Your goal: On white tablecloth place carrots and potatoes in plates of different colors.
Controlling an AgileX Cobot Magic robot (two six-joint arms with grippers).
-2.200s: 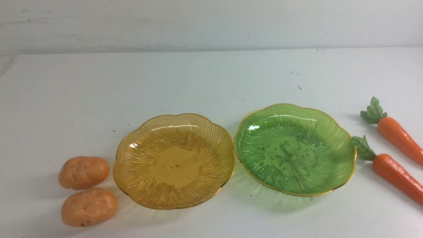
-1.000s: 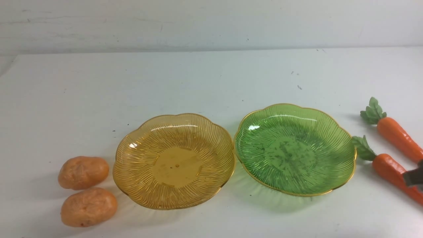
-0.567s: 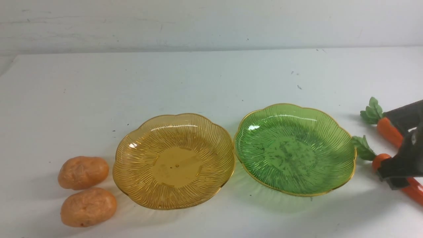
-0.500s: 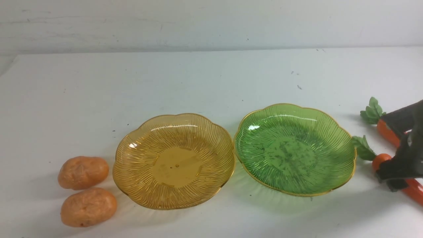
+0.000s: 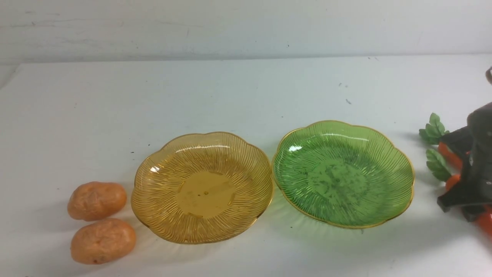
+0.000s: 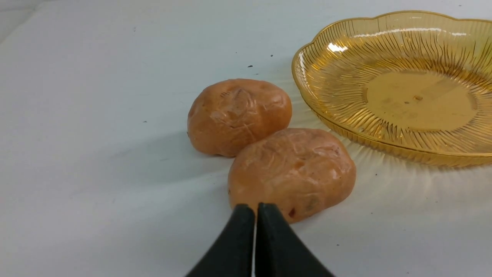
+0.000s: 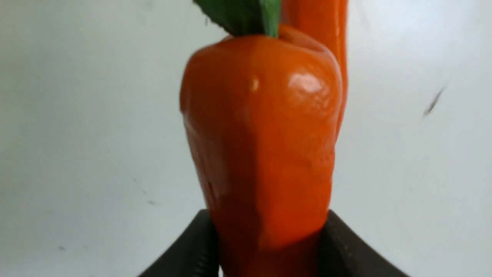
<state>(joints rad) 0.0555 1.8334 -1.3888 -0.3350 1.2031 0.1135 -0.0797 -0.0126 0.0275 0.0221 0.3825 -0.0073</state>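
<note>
On the white tablecloth [image 5: 230,96] an amber plate [image 5: 201,188] and a green plate [image 5: 342,173] stand side by side, both empty. Two potatoes [image 5: 97,200] [image 5: 103,240] lie left of the amber plate. At the far right my right gripper [image 5: 461,173] is shut on the nearer carrot [image 7: 261,127], gripping its thick end just below the green leaves [image 5: 438,165]. The other carrot [image 5: 447,151] lies just behind it, mostly hidden by the gripper. My left gripper [image 6: 255,209] is shut and empty, its tips well above and short of the nearer potato [image 6: 292,173].
The two plates almost touch at their gold rims. A pale wall [image 5: 246,27] runs along the back of the table. Small dark specks [image 5: 348,101] dot the cloth behind the green plate.
My right gripper came in from the right edge, straddled the nearer carrot and closed on it. The carrot's leafy end has shifted up and right. The left side is unchanged.
</note>
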